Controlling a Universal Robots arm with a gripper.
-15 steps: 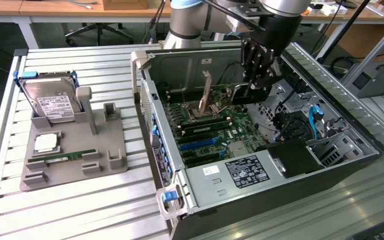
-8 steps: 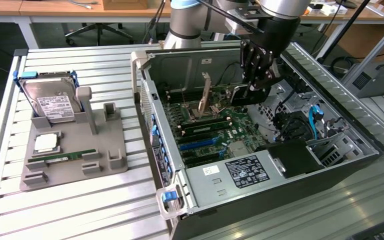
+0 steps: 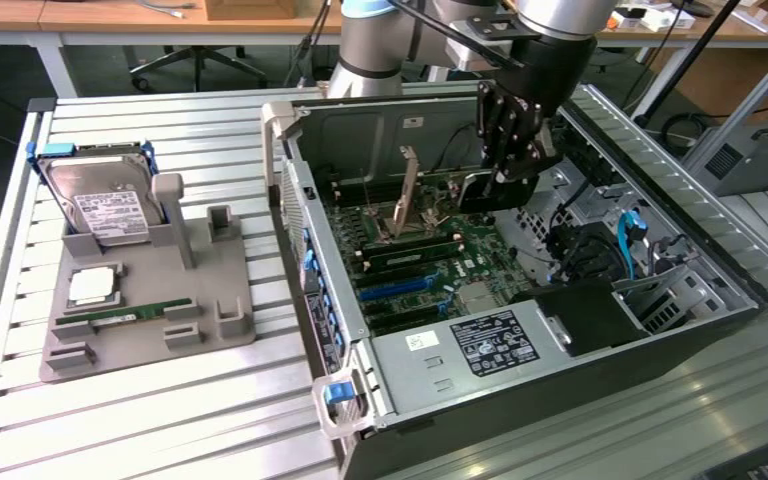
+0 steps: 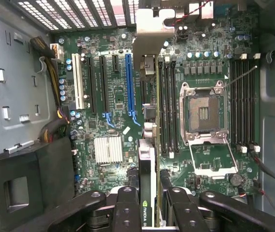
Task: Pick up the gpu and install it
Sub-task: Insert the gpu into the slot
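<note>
Wrist view: black metal claw (image 4: pixel 148 195) clamped on thin flat black gpu (image 4: pixel 146 162), edge-on, lettered "NVIDIA", above green motherboard (image 4: pixel 93 129).
Exterior view: claw holds gpu inside open black tower case (image 3: pixel 571 400); silver hard drive (image 3: pixel 107 205), white label unreadable, on grey tray (image 3: pixel 224 320).

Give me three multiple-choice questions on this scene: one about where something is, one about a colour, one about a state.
1. Where is the hard drive? A in the case; B on the tray; C on the floor.
2. Its frame colour? A blue; B red; C green.
3. The gripper is: A open, empty; B shut on a screwdriver; C shut on the gpu.
Answers: B, it leans in the tray's holder; A, blue shows at its corners; C, it clamps the card edge-on.
</note>
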